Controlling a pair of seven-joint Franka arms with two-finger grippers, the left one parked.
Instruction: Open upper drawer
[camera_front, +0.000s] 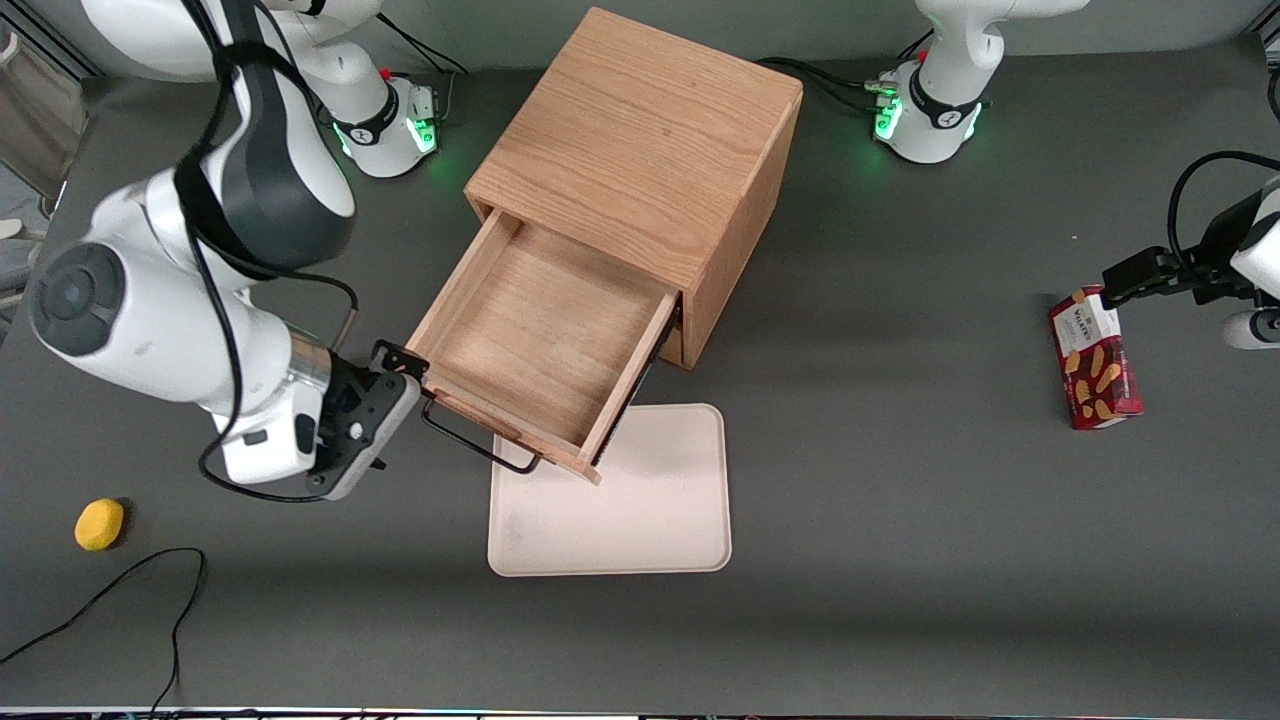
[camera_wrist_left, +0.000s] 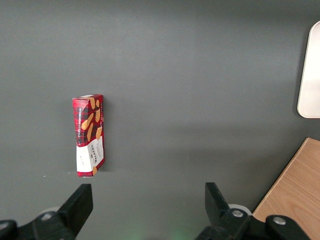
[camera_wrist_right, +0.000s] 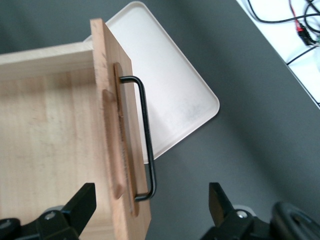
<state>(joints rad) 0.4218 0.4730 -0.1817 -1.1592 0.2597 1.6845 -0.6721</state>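
Front view: an oak cabinet (camera_front: 640, 160) stands mid-table with its upper drawer (camera_front: 540, 345) pulled well out, so the bare wooden floor of the drawer shows.
Upper drawer: it juts from the cabinet toward the front camera and the working arm's end of the table; its front board with the black wire handle (camera_front: 478, 442) sits just beside the pincer.
Pincer: the gripper (camera_front: 405, 385) is at the corner of the drawer front, next to one end of the handle.
Pincer state: in the right wrist view the gripper (camera_wrist_right: 152, 202) has its two black fingers (camera_wrist_right: 82, 202) spread wide; the drawer's front board and the end of the handle (camera_wrist_right: 146, 145) lie in the gap between them, and neither finger touches wood or wire, so it has hold of nothing.
Tray: a pale cream tray (camera_front: 650, 520) lies flat on the table, nearer the front camera than the pincer, partly under the drawer's overhanging front; the right wrist view shows the tray (camera_wrist_right: 175, 85) beneath the handle.
Yellow object: a small round yellow thing (camera_front: 99, 524) lies on the table well apart from the pincer, nearer the front camera.
Biscuit box: a red tartan box (camera_front: 1095, 360) lies flat far from the pincer, toward the parked arm's end of the table; it also shows in the left wrist view (camera_wrist_left: 89, 135).
Table: dark grey surface (camera_front: 900, 560).
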